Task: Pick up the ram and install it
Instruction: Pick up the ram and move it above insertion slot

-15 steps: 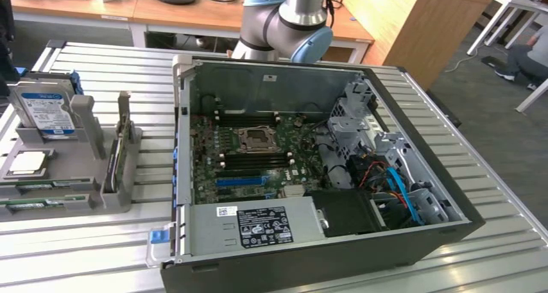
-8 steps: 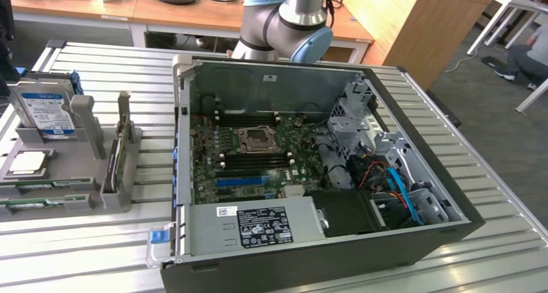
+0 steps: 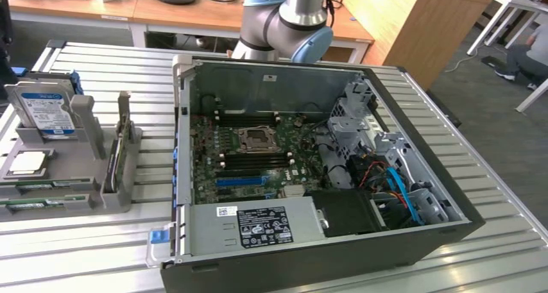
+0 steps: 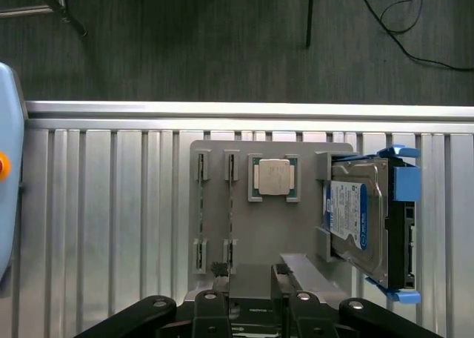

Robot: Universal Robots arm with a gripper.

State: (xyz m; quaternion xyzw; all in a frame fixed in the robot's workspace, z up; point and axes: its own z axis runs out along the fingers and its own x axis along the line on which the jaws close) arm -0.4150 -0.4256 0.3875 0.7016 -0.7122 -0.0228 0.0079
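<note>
Ram (image 4: 231, 212) — thin green stick, on edge in grey holder (image 4: 296, 238), fingers (image 4: 284, 280) apart — holding nothing

Thin green ram (image 3: 43, 203) stands on edge in grey holder (image 3: 120, 177).

Slatted table (image 3: 102, 62): computer case (image 3: 299, 88), grey holder (image 3: 124, 177)

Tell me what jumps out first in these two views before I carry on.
The open computer case dominates the exterior view, lying on the slatted metal table with its motherboard exposed. To the exterior view's left stands a gray holder carrying the hard drive, the processor and two ram sticks; the gripper hangs over it.
</note>
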